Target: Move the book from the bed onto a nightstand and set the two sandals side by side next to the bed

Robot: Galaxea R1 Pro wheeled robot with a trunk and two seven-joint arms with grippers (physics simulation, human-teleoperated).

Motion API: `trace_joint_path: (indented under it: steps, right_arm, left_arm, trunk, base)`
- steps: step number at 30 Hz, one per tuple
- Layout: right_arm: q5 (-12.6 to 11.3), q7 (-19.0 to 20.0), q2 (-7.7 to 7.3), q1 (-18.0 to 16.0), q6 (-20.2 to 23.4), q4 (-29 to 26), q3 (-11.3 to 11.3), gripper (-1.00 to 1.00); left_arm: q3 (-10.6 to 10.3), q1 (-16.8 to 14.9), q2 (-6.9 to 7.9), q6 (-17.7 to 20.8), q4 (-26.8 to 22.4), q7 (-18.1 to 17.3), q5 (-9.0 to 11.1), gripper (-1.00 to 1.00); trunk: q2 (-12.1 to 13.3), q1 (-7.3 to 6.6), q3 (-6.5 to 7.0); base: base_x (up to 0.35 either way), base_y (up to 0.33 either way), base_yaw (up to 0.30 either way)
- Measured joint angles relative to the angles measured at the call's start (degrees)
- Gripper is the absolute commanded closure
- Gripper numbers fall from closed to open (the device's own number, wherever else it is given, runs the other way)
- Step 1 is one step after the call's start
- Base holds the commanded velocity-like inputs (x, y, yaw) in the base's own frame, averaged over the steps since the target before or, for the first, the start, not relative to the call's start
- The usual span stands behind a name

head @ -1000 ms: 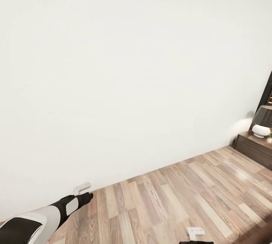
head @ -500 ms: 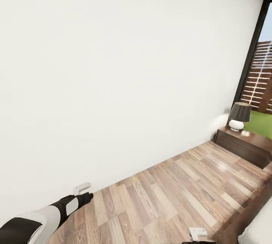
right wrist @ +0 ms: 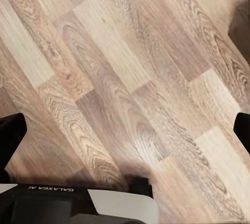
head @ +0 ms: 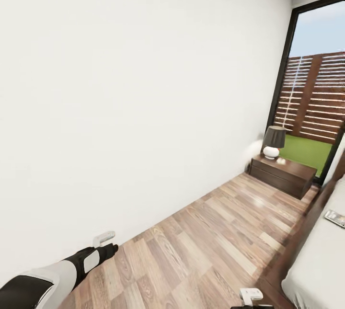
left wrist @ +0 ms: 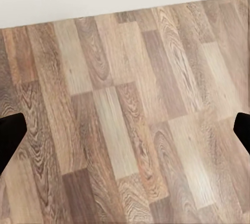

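bright even daylight, sharp render, floor glare

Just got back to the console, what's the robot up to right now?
It is in the bedroom with nothing in hand. Both grippers hang open over the wood floor: the left gripper near the white wall, the right gripper low by the bed. The book lies on the mattress at the right edge of the head view. A nightstand with a lamp stands ahead by the window.
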Motion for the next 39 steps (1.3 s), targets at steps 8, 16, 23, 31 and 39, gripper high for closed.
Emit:
trace_joint_path:
  steps: [8, 16, 23, 31, 39]
  right_arm:
    - [0.0, 0.0, 0.02, 0.0, 0.0, 0.0, 0.0, -1.00]
    - [0.0, 0.1, 0.07, 0.0, 0.0, 0.0, 0.0, -1.00]
    - [0.0, 0.1, 0.00, 0.0, 0.0, 0.0, 0.0, -1.00]
    - [0.0, 0.1, -0.07, 0.0, 0.0, 0.0, 0.0, -1.00]
    - [0.0, 0.3, -0.10, 0.0, 0.0, 0.0, 0.0, -1.00]
  left_arm:
    - [0.0, 0.0, 0.00, 0.0, 0.0, 0.0, 0.0, -1.00]
    - [0.0, 0.0, 0.01, 0.0, 0.0, 0.0, 0.0, -1.00]
    - [0.0, 0.0, 0.01, 0.0, 0.0, 0.0, 0.0, -1.00]
    - [0.0, 0.0, 0.00, 0.0, 0.0, 0.0, 0.0, -1.00]
    - [0.0, 0.0, -0.08, 0.0, 0.0, 0.0, 0.0, -1.00]
  trunk:
    - [0.0, 0.00, 0.01]
    - [0.0, 0.00, 0.01]
    - [0.0, 0.00, 0.01]
    - [0.0, 0.00, 0.01]
    - [0.0, 0.00, 0.01]
  base:
    - [0.166, 0.285, -0.297]
    - [0.175, 0.297, -0.149]
    - [0.176, 0.299, -0.108]
    - [0.176, 0.299, -0.254]
    - [0.177, 0.263, -0.297]
